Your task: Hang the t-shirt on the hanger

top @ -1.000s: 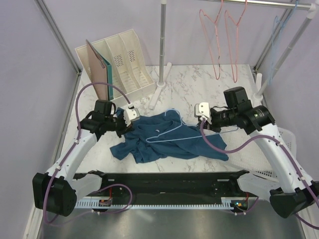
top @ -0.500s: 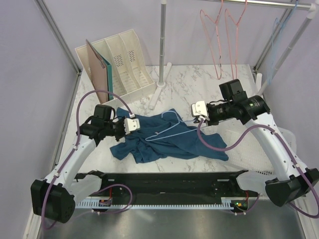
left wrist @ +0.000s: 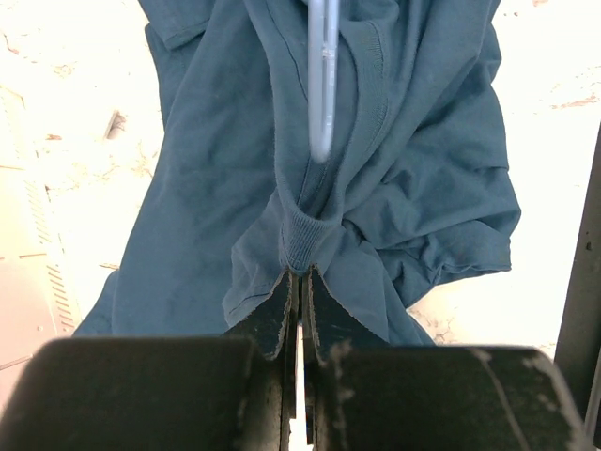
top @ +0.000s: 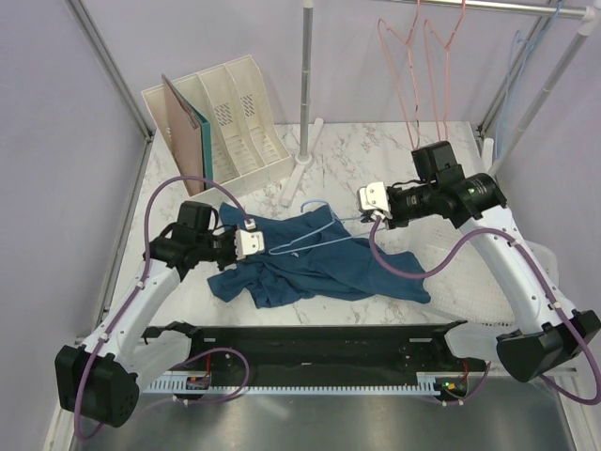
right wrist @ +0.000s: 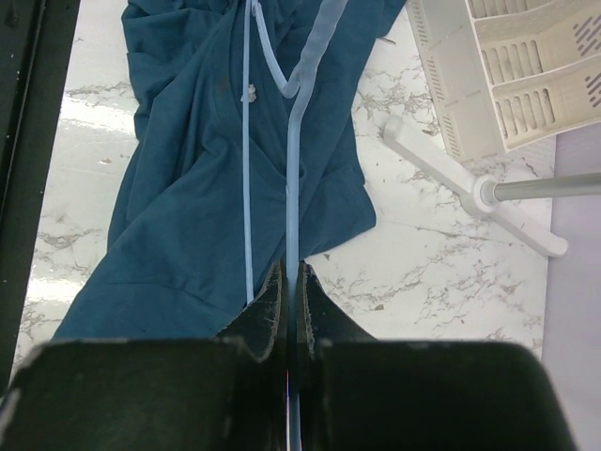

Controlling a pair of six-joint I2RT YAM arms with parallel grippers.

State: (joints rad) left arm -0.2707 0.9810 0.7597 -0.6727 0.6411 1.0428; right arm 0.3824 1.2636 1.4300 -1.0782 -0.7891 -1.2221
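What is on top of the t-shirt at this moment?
The light-blue hanger lies across the t-shirt, its wire pinched by the right gripper. The left gripper pinches the shirt's ribbed edge. The hanger's far tip is over the fabric, not under it.

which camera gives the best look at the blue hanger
Top external: the hanger lies in near-full outline across the t-shirt. Right wrist shows its wires only in part, one clamped between the fingers; left wrist shows just one rounded end over the fabric.
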